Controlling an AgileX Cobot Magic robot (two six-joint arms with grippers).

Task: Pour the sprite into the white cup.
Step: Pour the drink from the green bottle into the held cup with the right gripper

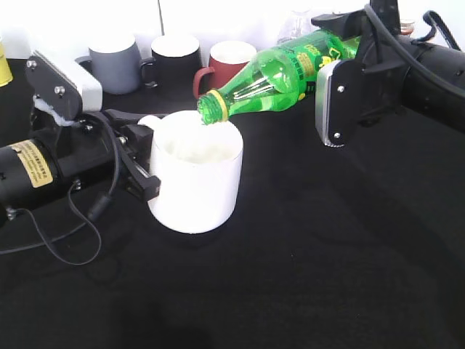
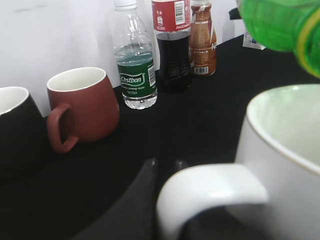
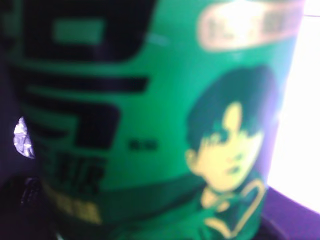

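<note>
Two arms share this pour. Our right gripper [image 1: 341, 69] is clamped around the labelled body of the translucent bright green plastic soda bottle [image 1: 280, 76]; its wrist view is filled by that green label, blurred and pressed close. The bottle lies nearly level, its long axis running from the gripper down and across toward the left arm, with the yellow-ringed open mouth tipped just over the far rim of the plain glossy white ceramic mug [image 1: 196, 174]. Our left gripper [image 1: 138, 156] sits at the mug's loop handle [image 2: 212, 192]; a dark finger [image 2: 132, 205] shows just beside the handle, and the gripper is pinching it. The mug is held upright above the black table [image 1: 327, 254], below and ahead of the bottle's mouth. We judge pouring is underway, though no stream is plainly visible.
</note>
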